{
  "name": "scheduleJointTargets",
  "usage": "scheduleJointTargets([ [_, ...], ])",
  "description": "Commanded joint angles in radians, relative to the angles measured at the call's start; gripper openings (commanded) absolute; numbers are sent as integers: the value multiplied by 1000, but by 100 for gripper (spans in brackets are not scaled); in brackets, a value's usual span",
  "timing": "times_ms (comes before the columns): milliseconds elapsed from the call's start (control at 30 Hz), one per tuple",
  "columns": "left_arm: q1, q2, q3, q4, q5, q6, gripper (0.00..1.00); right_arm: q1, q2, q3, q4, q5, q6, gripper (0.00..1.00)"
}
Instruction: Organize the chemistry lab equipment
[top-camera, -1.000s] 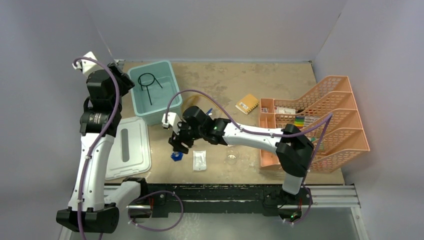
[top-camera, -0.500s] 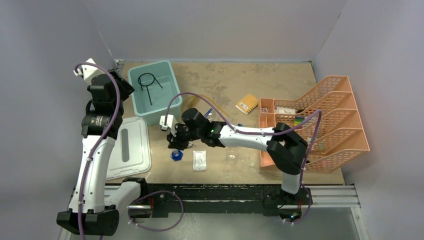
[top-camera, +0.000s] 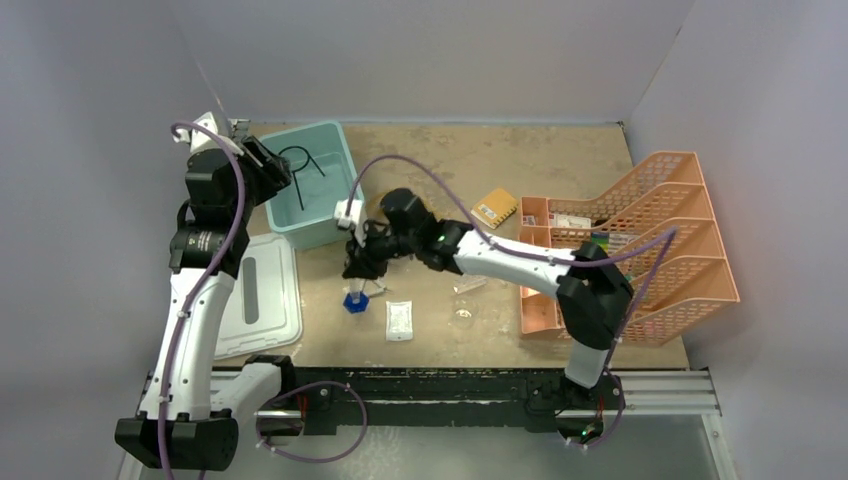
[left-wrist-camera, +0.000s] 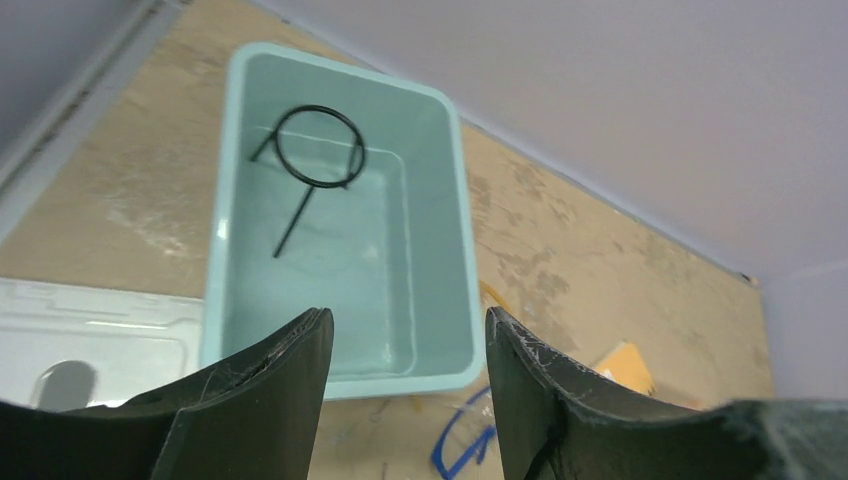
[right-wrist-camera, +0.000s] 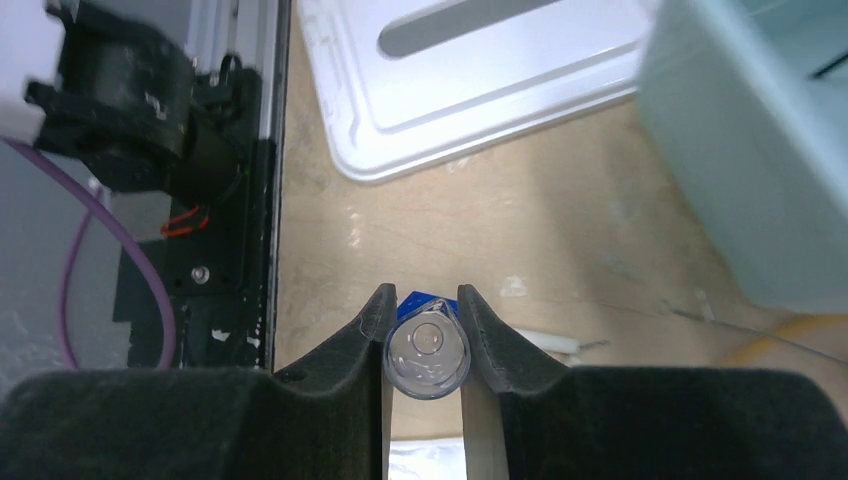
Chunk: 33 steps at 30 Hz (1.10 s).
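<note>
Right jaws, lowered over the blue-capped tube (right-wrist-camera: 427, 358) a second ago, now clamp it and tip it upward, cap beneath them by the desk (top-camera: 450, 160); transfer can probably begin. Left jaws, apart and empty, now face the teal tub (left-wrist-camera: 430, 270).

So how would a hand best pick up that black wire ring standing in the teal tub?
Probably by the straight leg of the black wire ring stand, coming from straight above. It stands on its legs in the teal plastic tub, whose walls block any sideways approach, and the thin leg is a single wire to close across. The open left hand is nearest.
</note>
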Motion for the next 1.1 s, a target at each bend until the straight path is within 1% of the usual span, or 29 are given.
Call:
scheduleJointTargets([
  [0, 8, -8, -14, 136, 269, 45, 57, -134, -139, 96, -17, -154, 124, 11],
  [133, -12, 27, 18, 238, 510, 39, 59, -252, -150, 184, -118, -259, 208, 13],
  [233, -33, 58, 19, 308, 642, 29, 60, -337, -174, 197, -128, -322, 271, 13],
  [333, -38, 94, 4, 338, 760, 23, 60, -410, -198, 202, -108, -393, 353, 13],
  [400, -47, 123, -3, 369, 880, -2, 61, -448, -215, 195, -60, -430, 434, 13],
  [467, -81, 158, -20, 420, 997, -33, 62, -478, -227, 181, 2, -466, 507, 13],
  [567, -157, 189, -31, 406, 1051, 9, 62, -511, -218, 177, 58, -526, 600, 12],
  [700, -234, 223, -52, 423, 1109, 46, 62, -537, -205, 177, 81, -574, 651, 12],
  [867, -290, 262, -49, 434, 1099, 78, 59, -543, -197, 169, 116, -618, 691, 12],
  [967, -306, 295, -33, 423, 1101, 91, 52, -544, -188, 169, 130, -633, 707, 12],
  [1067, -306, 330, -4, 377, 1107, 129, 40, -543, -181, 175, 133, -640, 710, 12],
])
